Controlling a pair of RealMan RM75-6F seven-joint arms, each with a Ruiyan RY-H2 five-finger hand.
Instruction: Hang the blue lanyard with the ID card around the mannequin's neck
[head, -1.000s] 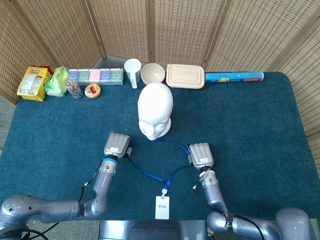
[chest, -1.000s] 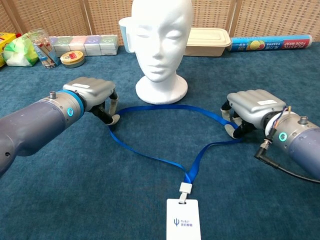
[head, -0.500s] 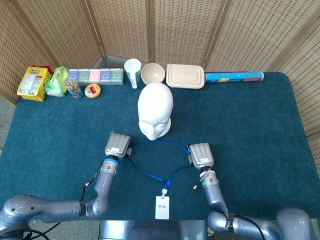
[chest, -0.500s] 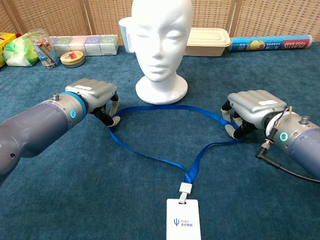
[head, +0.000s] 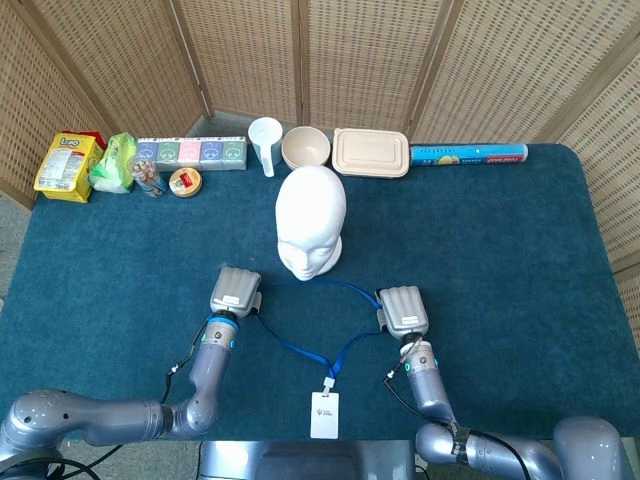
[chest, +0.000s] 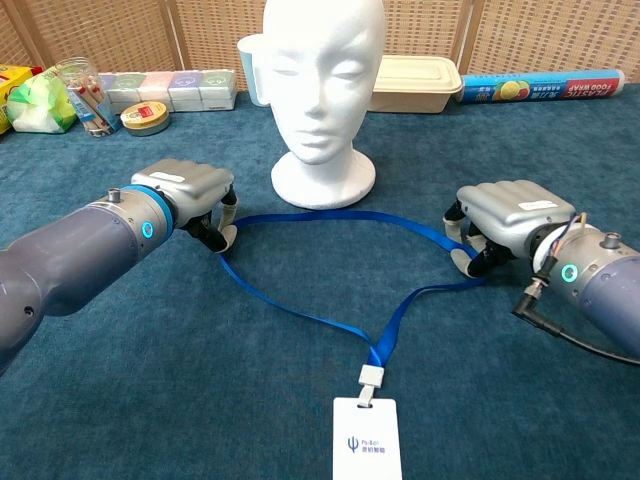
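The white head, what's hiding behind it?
Behind the mannequin head a white cup, a round bowl and a beige lidded box stand in a row. In the chest view the head covers the bowl completely and a small part of the cup.

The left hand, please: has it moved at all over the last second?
No, hardly: the left hand has stayed almost in place, holding the blue lanyard.

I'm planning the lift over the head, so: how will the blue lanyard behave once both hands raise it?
Probably floppy: the blue lanyard lies flat in loose curves between the left hand and right hand, so it should sag. The ID card at its low end will likely dangle and swing. The thin strap may slip unless pinched firmly.
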